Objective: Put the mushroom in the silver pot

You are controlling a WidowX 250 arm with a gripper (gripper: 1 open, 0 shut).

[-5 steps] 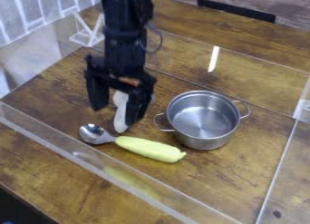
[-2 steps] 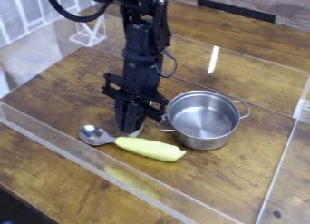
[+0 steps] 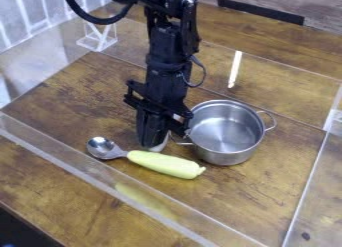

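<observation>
The mushroom [image 3: 159,145] is almost hidden; only a pale bit of its stem shows at the table between the black fingers. My gripper [image 3: 154,139] points nearly straight down just left of the silver pot [image 3: 223,131], and its fingers are shut on the mushroom, which still rests on the wooden table. The pot stands upright and holds nothing, with a loop handle on its right side.
A metal spoon [image 3: 103,147] lies left of the gripper. A yellow-green banana-like vegetable [image 3: 166,163] lies in front of the gripper and pot. Clear plastic walls [image 3: 80,176] fence the table. A white rack [image 3: 94,36] stands at the back left.
The gripper moved right toward the pot and sank a little. Its fingers, wide apart around the white stem a second ago, have closed on the mushroom.
</observation>
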